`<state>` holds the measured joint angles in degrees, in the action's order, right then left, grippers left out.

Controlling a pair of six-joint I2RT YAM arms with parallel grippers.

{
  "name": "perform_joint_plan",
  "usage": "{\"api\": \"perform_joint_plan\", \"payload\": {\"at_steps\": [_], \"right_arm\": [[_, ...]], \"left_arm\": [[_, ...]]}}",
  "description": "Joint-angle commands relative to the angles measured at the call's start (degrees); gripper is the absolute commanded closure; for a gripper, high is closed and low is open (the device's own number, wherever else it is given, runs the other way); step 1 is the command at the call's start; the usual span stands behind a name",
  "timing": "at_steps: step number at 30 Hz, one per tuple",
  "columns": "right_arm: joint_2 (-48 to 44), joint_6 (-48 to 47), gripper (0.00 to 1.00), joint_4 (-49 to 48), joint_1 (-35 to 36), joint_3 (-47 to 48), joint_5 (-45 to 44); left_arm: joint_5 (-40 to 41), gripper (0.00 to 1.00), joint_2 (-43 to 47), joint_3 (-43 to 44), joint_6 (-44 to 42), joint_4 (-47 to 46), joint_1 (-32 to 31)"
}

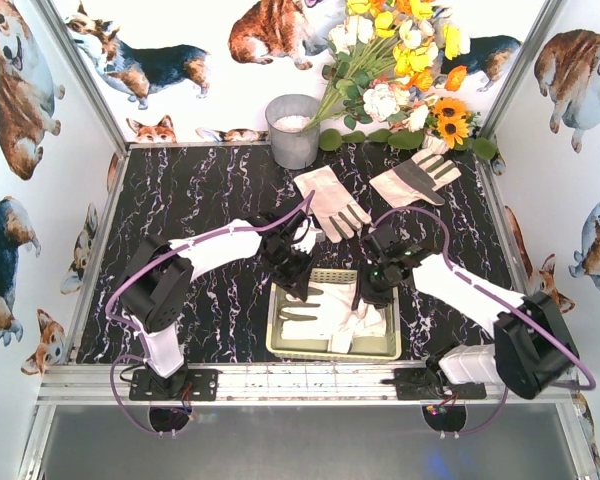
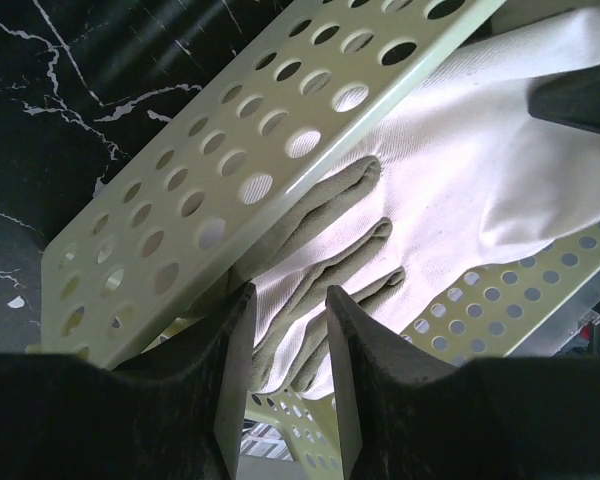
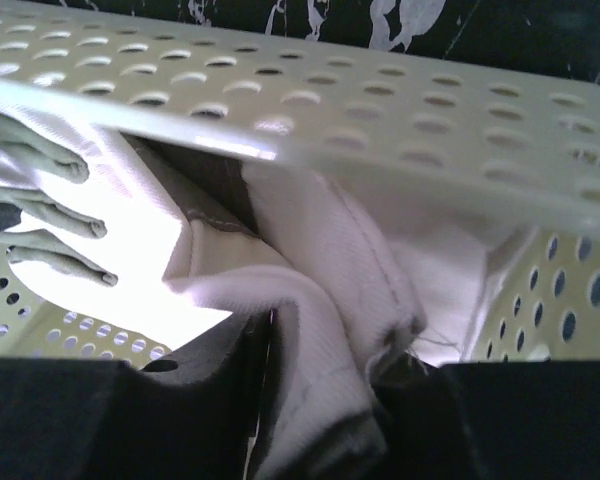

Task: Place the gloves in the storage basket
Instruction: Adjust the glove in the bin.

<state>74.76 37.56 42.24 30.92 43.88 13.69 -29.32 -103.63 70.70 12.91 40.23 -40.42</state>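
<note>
Counting gloves: two point(image 1: 332, 201) point(image 1: 415, 178) lie flat on the black marbled counter point(image 1: 200, 200) beyond the single storage basket point(image 1: 330, 356). A crumpled heap point(image 1: 325, 315) of unclear number lies inside it. They are white fabric with grey-olive fingers and palms. The pale cream basket has perforated walls. One grey bucket point(image 1: 293, 132) and one bunch of flowers point(image 1: 400, 60) stand at the back. The left gripper point(image 2: 288, 330) stands narrowly parted over grey glove fingertips, its hold unclear. The right gripper point(image 3: 325, 400) has a white fold between its jaws, grip uncertain.
</note>
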Motion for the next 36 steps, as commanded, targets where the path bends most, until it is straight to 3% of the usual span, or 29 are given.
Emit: {"api": "perform_joint_plan", "payload": {"at_steps": [1,9,14,28,36], "right_arm": [[-4.6,-1.3,0.68,6.8,0.5,3.1,-2.5],[-13.3,0.7,0.54,12.5,0.5,1.8,-4.3],[-15.9,2.4,0.54,12.3,0.5,-0.5,-3.8],[-14.7,2.8,0.75,8.3,0.7,-3.1,0.3],[-13.2,4.3,0.77,4.0,2.0,-4.4,1.6]], "left_arm": [[2.8,0.70,0.4,0.8,-1.5,1.8,-0.4],[3.4,0.70,1.0,0.2,-1.1,1.8,-0.4],[2.8,0.69,1.1,-0.2,-0.5,1.2,-0.5],[-4.5,0.64,5.0,3.6,3.7,-1.4,-1.5],[-7.0,0.64,3.7,-0.7,5.3,-4.1,-2.1]]}}
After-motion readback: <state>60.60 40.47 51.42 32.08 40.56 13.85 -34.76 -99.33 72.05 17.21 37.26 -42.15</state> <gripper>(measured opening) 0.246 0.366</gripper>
